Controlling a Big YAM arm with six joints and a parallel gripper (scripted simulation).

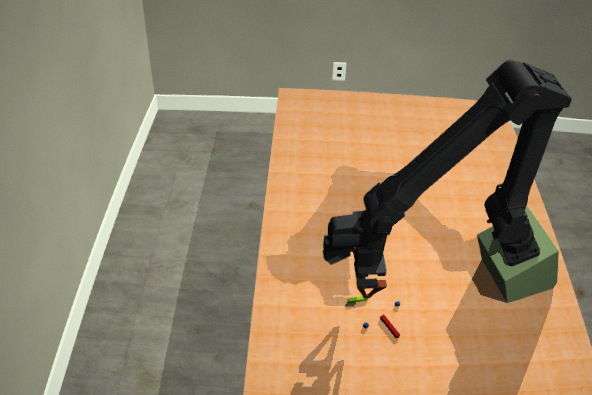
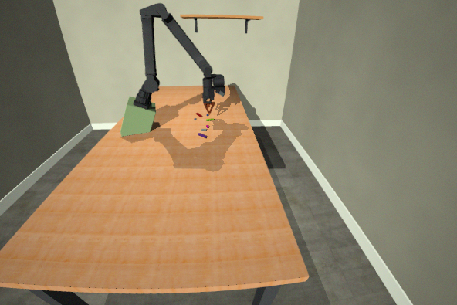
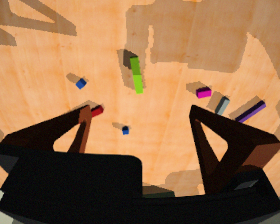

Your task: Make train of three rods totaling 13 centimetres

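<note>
My gripper [image 1: 368, 296] [image 2: 208, 112] [image 3: 140, 110] is open and empty above the table. The lime rod [image 1: 356, 299] [image 2: 210, 120] [image 3: 137, 75] lies beyond the fingertips in the wrist view. The red rod [image 1: 390, 326] [image 2: 199, 115] [image 3: 97, 111] is partly hidden by the left finger there. One blue rod [image 1: 397, 303] [image 2: 195, 119] [image 3: 125, 130] lies nearer the base, another blue rod [image 1: 366, 325] [image 2: 208, 115] [image 3: 81, 83] farther out. The magenta rod [image 2: 208, 127] [image 3: 204, 93], grey rod [image 2: 204, 130] [image 3: 222, 105] and purple rod [image 2: 202, 135] [image 3: 252, 111] lie separately; the arm hides them in the top view.
The green base block [image 1: 532, 276] [image 2: 138, 120] carries the arm on the wooden table [image 1: 310, 141] [image 2: 154, 213]. The table's long edge runs beyond the lime rod's side. Arm shadows fall around the rods.
</note>
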